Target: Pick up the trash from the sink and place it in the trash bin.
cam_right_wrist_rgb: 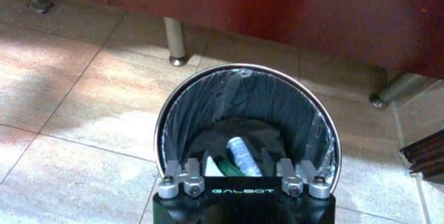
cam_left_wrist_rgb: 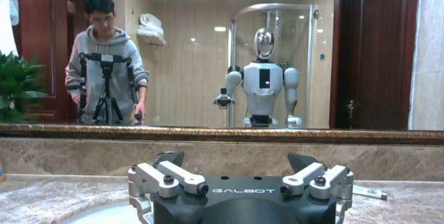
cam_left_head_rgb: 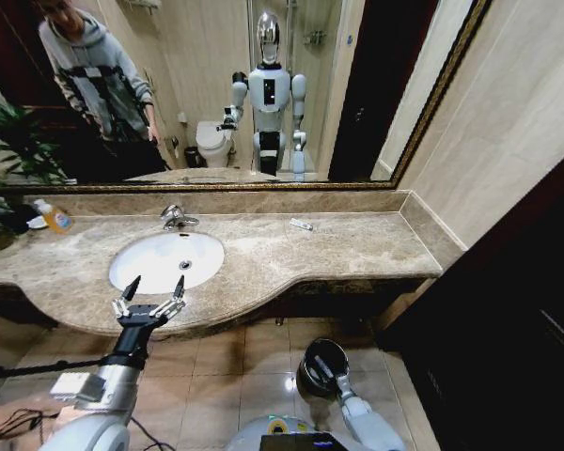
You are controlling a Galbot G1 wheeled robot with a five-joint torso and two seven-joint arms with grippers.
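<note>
White basin (cam_left_head_rgb: pixel 155 263) empty, the tube (cam_left_head_rgb: pixel 301 224) on the tabletop (cam_left_head_rgb: pixel 357 246), the left gripper (cam_left_head_rgb: pixel 149 294), fingers apart, stays still, while the right gripper (cam_right_wrist_rgb: pixel 239 168), fingers apart over the trash bin (cam_right_wrist_rgb: pixel 173 109), is letting go of trash.

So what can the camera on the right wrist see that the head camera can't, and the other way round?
Right wrist alone: the trash lying inside the bin, a white tube among it. Head alone: the sink, the faucet, a tube on the counter, and the open left end effector at the counter's front edge. Both: the bin with the right end effector over it.
</note>
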